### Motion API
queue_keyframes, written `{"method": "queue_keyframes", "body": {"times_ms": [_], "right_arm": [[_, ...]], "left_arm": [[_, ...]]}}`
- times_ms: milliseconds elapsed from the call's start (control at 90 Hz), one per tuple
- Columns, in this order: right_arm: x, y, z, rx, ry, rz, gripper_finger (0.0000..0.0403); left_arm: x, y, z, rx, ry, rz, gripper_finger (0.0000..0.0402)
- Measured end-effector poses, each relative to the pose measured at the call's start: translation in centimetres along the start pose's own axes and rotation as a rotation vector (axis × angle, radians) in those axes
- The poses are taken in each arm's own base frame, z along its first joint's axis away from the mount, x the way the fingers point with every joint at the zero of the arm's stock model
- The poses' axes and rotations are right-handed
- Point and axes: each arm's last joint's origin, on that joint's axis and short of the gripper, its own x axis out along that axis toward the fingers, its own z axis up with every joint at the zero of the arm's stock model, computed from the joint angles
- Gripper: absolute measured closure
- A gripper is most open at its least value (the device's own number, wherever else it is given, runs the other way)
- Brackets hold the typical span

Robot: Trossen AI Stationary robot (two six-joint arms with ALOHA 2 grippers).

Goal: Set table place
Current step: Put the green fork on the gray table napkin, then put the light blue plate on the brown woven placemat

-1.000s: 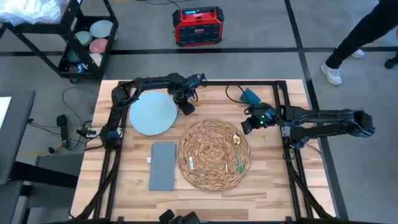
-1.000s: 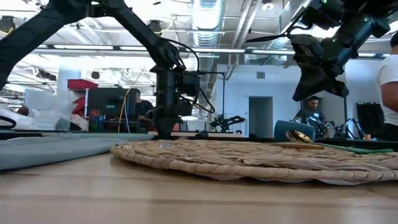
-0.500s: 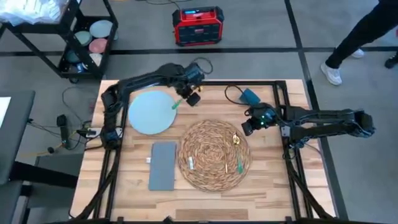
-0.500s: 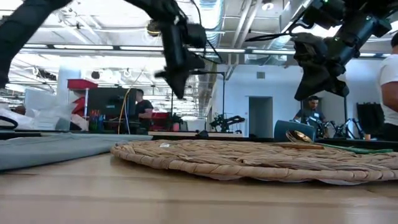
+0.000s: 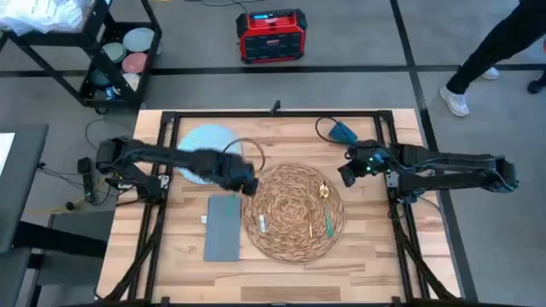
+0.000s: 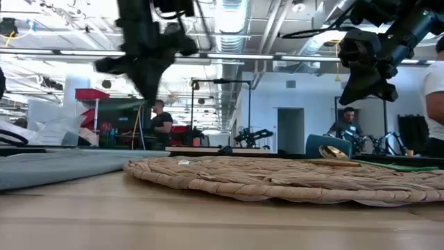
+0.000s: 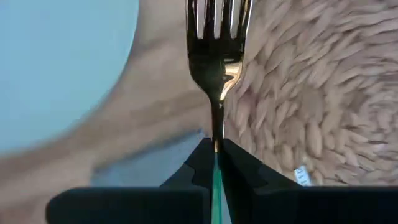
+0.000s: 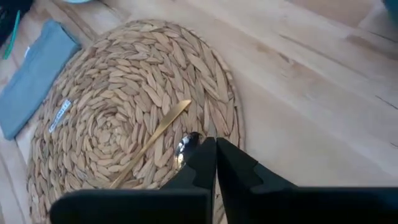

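A: Sitting centre-frame in the high view, the place (image 5: 294,213) is lying flat on the table (image 5: 367,247), with a gold spoon (image 5: 324,191) on its right edge.

B: Left gripper (image 5: 245,182)?

A: Hovering at the place's upper left, fingers (image 7: 239,168) pinching a gold fork (image 7: 216,56). Plate (image 5: 203,147) is above, napkin (image 5: 224,227) below.

B: Right gripper (image 5: 349,176)?

A: Hanging right of centre, fingers (image 8: 239,168) pressed together, gripping nothing.
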Motion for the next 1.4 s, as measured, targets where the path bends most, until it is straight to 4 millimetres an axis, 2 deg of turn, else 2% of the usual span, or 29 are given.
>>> {"method": "queue_keyframes", "body": {"times_ms": [222, 400, 578, 911, 1289, 1400], "right_arm": [[0.0, 0.0, 0.0, -0.002, 0.001, 0.002, 0.0403], [0.0, 0.1, 0.0, -0.002, 0.001, 0.003, 0.0403], [0.0, 0.0, 0.0, -0.004, 0.002, 0.002, 0.0403], [0.0, 0.0, 0.0, -0.021, 0.002, 0.002, 0.0403], [0.0, 0.0, 0.0, -0.02, 0.002, 0.002, 0.0403], [0.0, 0.0, 0.0, -0.02, 0.001, 0.002, 0.0403]], "left_arm": [[1.8, 0.2, -4.2, -0.116, 0.003, 0.052, 0.0401], [4.3, 0.3, -7.8, -0.161, 0.102, 0.05, 0.0401], [4.7, 0.8, -9.7, -0.222, 0.128, 0.038, 0.0401], [4.7, 1.0, -10.2, -0.221, 0.141, 0.047, 0.0398], [4.6, 1.1, -10.2, -0.199, 0.174, 0.063, 0.0315], [2.9, 0.4, -9.5, -0.122, 0.172, -0.002, 0.031]]}}
